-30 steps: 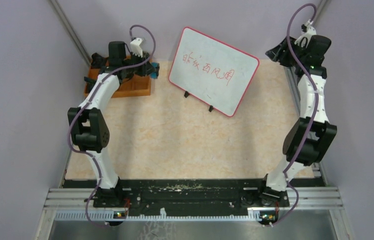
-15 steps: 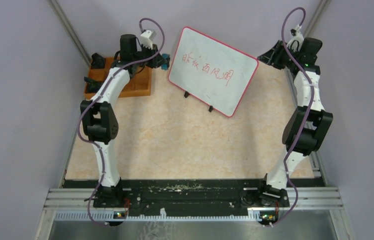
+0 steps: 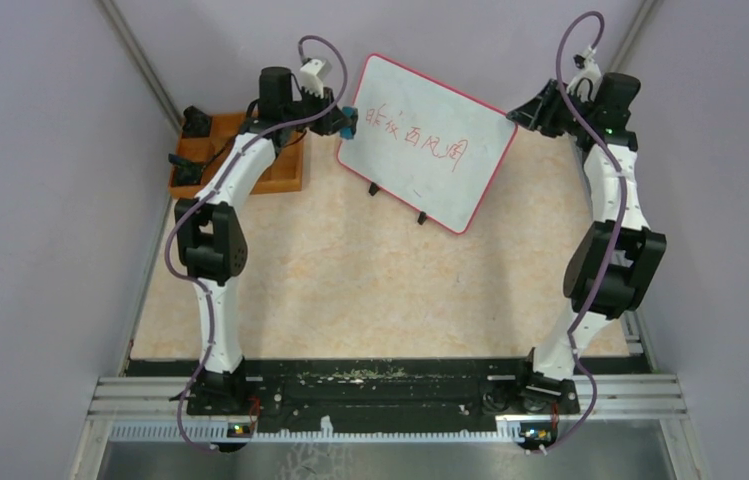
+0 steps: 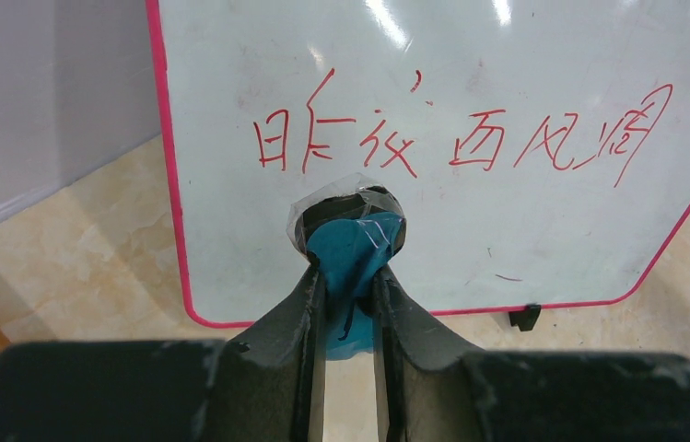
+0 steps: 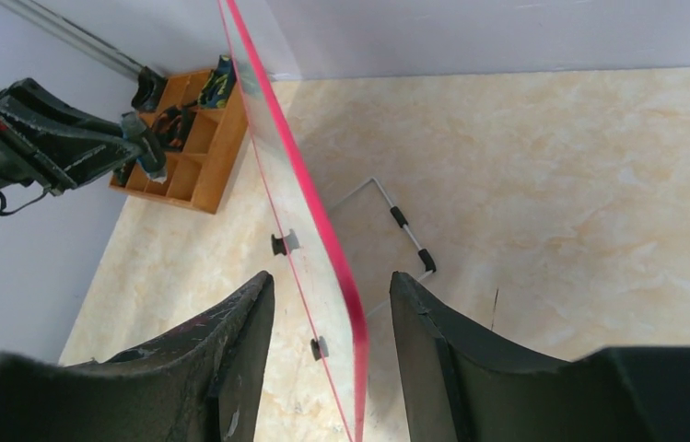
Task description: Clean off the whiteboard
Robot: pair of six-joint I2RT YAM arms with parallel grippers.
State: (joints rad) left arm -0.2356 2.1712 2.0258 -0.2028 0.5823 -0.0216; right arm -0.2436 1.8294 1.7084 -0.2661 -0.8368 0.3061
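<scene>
Top external view: the whiteboard (image 3: 428, 150) stands tilted back at the far side of the table (image 3: 350, 290), red characters (image 3: 417, 134) across its face. The left gripper (image 3: 347, 122) is at the whiteboard's upper left edge. The right gripper (image 3: 527, 108) is at its upper right corner. An orange tray (image 3: 280, 172) sits left of the whiteboard.

Left wrist view: the left gripper (image 4: 350, 276) is clenched on a blue eraser (image 4: 348, 250), its taped tip just below the red characters (image 4: 461, 143) on the whiteboard (image 4: 525, 230). Contact cannot be told.

Right wrist view: the right gripper (image 5: 332, 295) is released, its fingers (image 5: 239, 341) straddling the whiteboard's (image 5: 297, 175) pink edge without touching it. A wire stand (image 5: 399, 219) props the whiteboard from behind.
</scene>
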